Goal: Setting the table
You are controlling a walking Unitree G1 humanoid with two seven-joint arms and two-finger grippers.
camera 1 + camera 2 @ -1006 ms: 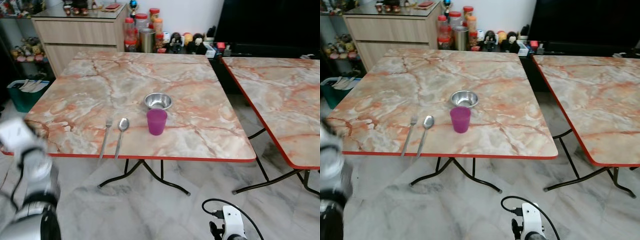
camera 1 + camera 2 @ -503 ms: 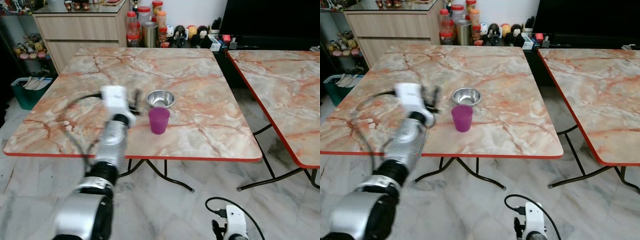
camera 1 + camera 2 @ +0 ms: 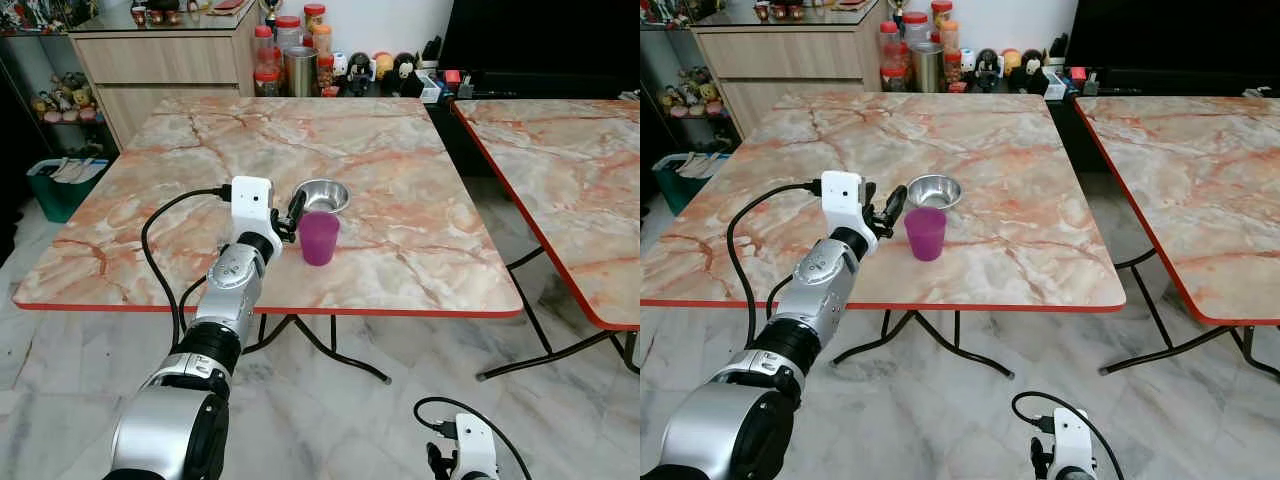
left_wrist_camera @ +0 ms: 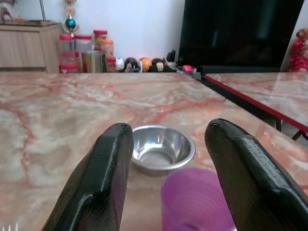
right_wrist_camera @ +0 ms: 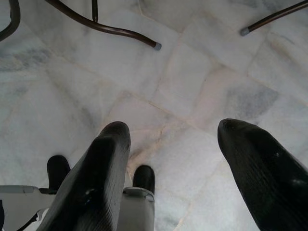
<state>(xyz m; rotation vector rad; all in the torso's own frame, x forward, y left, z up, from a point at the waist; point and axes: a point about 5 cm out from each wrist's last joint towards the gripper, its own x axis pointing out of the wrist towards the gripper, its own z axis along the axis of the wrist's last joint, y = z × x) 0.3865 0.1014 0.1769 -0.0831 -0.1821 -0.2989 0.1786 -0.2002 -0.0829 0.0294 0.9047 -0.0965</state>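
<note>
Left eye view: the purple cup (image 3: 319, 237) stands centre frame on the marble worktop (image 3: 400, 170), the steel bowl (image 3: 322, 196) just behind it. The cup looks like light, smooth plastic, best pinched across its ribbed middle. The left claw (image 3: 290, 215) reaches in low beside it.

Left wrist view: fingers (image 4: 101, 178) spread wide, empty, straddling cup and bowl.

Right wrist view: the right claw (image 5: 175, 168) hangs open over the floor.

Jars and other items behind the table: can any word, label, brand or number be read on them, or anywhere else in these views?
None can be read.
Jars with red lids: any labels too small and blurred.
Purple cup, steel bowl, left gripper: no markings visible.
</note>
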